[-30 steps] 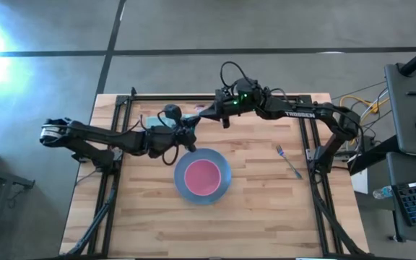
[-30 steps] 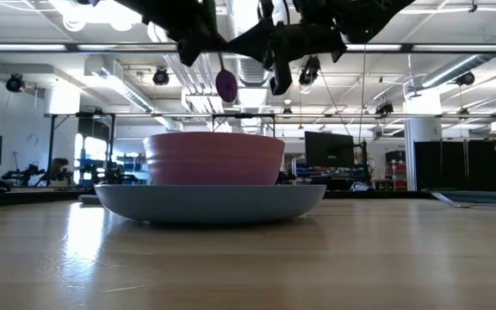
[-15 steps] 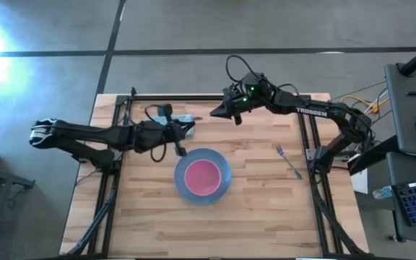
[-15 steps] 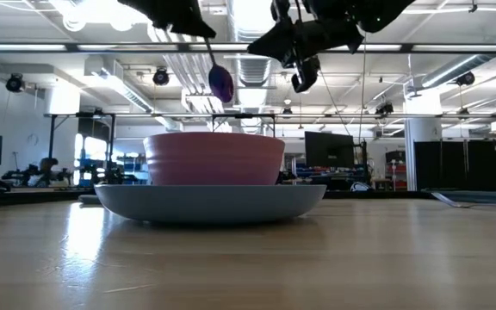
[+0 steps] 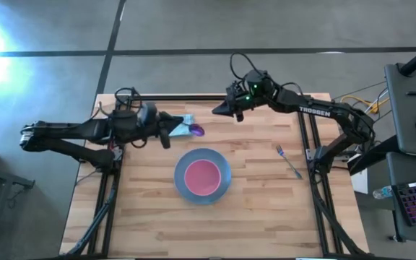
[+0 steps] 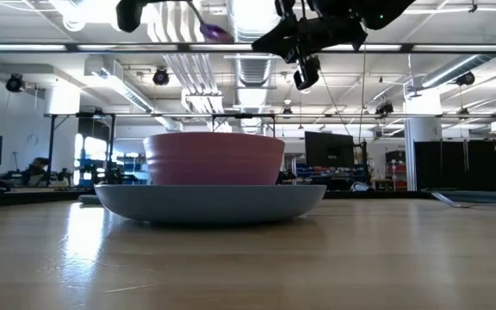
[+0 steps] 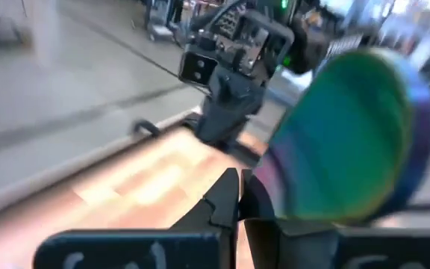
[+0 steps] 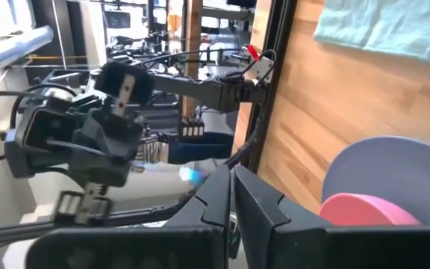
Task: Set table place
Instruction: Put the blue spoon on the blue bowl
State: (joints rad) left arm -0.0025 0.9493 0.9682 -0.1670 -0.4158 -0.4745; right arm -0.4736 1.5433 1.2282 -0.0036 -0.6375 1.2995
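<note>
Seen from above, the left tool is clamped shut on a purple-headed spoon, held above the counter behind the blue plate with its pink bowl. The right tool, closed and empty, hovers nearby. The fork lies well right. A thin grip could let the spoon slip or swing.

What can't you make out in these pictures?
- Spoon handle: hidden in the shut left gripper, high view.
- Spoon bowl: blurred, left wrist view.
- Fork tines: too small, high view.
- Bowl: partly hidden behind the right gripper, right wrist view.
</note>
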